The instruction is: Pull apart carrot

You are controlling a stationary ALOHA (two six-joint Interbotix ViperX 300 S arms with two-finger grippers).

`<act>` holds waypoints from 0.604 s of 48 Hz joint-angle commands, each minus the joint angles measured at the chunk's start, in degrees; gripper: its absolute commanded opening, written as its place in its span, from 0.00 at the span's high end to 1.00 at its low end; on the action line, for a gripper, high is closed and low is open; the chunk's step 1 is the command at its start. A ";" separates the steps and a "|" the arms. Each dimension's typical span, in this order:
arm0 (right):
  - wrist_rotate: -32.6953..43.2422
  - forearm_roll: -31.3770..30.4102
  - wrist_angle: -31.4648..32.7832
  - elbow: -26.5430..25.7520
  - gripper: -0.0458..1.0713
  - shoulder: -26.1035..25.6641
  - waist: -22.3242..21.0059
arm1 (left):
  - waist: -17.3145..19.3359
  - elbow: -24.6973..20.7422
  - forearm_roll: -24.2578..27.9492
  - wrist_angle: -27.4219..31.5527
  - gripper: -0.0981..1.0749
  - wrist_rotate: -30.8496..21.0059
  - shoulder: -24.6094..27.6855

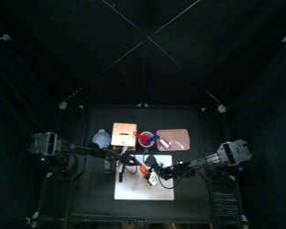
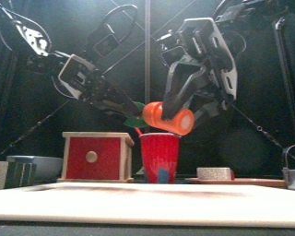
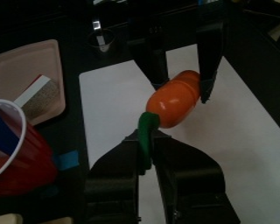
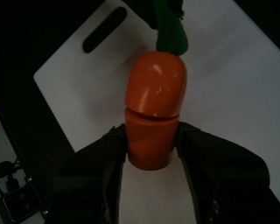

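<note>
Nearest the front camera, a flat white plastic cutting board [image 2: 147,201] is lying across the black bench [image 1: 88,207], and both arms are hanging above it. Between them, an orange plastic toy carrot with a green stem [image 2: 168,117] is being held in the air over the board, clear of its surface. The right hand [image 4: 154,150] is clamping the blunt orange end of the carrot between its two jaws, while the left hand [image 3: 150,150] is pinching the green stem [image 3: 146,133] at the opposite end. A seam is showing around the orange body in the right wrist view, but the two orange pieces are sitting flush together.

Behind the board, a red plastic cup [image 2: 159,157] is standing upright, directly beneath the carrot as the front camera sees it. Just beside the cup, toward the left arm's side, a red wooden box with a pale round knob on its face [image 2: 97,156] is resting on the bench. On the other side of the cup, a shallow pinkish-tan tray [image 1: 174,139] is lying flat.
</note>
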 commanded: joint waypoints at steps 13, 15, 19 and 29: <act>-0.09 0.18 0.00 -0.79 0.58 -0.97 -0.26 | 0.00 -0.70 -0.09 0.00 0.53 0.09 -0.97; -0.09 0.26 0.00 -0.70 0.61 -0.97 -0.26 | 0.00 -0.62 -0.09 0.09 0.54 0.18 -1.05; -0.09 0.62 0.00 -0.53 0.66 -0.97 0.00 | 0.18 -0.09 -0.09 0.26 0.55 0.26 -1.67; -0.09 2.99 0.00 0.62 0.69 -0.97 0.09 | 0.97 1.85 0.00 0.35 0.56 0.35 -4.31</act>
